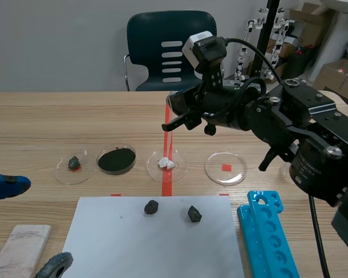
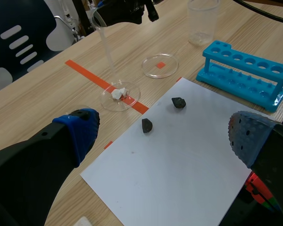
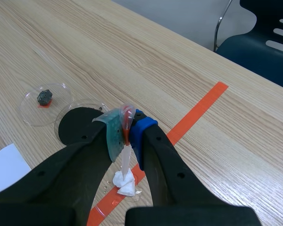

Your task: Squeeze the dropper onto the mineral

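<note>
**Clear plastic dropper (image 3: 125, 153) held upright over the white mineral (image 3: 124, 182)**

The dropper is clamped in the right gripper (image 3: 126, 129). Its two pads are closed on the bulb, and the thin stem hangs straight down between the fingers. The stem's tip sits right at the white mineral; whether it touches cannot be told. The mineral, a small crumpled white lump, lies in a clear petri dish (image 1: 180, 165) set on the orange-red tape line (image 3: 198, 113) near the middle of the wooden table (image 1: 46, 116).

Take twelve o'clock in the scene view as pointing away from the robot. From that dish:
- At nine o'clock, just beside it, is a dish of black powder (image 1: 116, 160), and farther out the same way a dish with a small dark stone (image 1: 74, 163).
- At three o'clock stands an empty dish (image 1: 226, 168) over a red square mark.
- At six o'clock lies a white sheet (image 1: 156, 249) carrying two dark stones (image 1: 151, 207), apart from each other.
- At four o'clock, beside the sheet, is a blue test-tube rack (image 1: 267, 231), with a clear plastic beaker (image 2: 203, 21) beyond it.
- At twelve o'clock, past the table's far edge, stands a dark chair (image 1: 168, 46).

The left gripper (image 2: 162, 132) hangs at eight o'clock, well apart from the dishes. Its fingers are spread wide with nothing between them.
</note>
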`<state>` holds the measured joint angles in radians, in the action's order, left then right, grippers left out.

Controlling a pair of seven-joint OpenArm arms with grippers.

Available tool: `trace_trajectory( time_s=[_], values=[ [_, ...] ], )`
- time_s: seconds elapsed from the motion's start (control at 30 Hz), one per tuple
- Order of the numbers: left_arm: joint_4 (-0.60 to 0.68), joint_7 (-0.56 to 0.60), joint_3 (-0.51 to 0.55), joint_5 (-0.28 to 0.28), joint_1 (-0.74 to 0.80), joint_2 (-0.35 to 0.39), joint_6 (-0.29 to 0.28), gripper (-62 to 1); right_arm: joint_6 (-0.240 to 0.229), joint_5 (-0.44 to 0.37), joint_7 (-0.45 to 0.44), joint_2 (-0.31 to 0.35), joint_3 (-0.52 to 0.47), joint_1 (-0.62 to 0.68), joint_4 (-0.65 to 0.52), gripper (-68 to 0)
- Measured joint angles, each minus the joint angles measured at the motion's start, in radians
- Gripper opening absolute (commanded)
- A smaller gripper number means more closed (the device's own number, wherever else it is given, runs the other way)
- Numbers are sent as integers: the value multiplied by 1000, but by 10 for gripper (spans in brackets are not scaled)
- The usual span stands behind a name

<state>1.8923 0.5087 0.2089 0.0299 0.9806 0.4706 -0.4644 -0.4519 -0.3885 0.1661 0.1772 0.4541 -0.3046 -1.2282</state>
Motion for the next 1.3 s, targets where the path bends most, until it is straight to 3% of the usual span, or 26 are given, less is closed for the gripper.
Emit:
trace_trajectory(
  time_s=[1.0, 1.13, 1.3],
  values=[
    [0, 0, 0, 0, 0, 0, 0, -37, 0, 0, 29, 0, 0, 0, -2, -673],
    [0, 0, 0, 0, 0, 0, 0, -37, 0, -3, 97, 3, 0, 1, -72, -673],
    [0, 0, 0, 0, 0, 0, 0, -37, -1, -63, 155, 34, 0, 0, -245, -673]
  ],
)
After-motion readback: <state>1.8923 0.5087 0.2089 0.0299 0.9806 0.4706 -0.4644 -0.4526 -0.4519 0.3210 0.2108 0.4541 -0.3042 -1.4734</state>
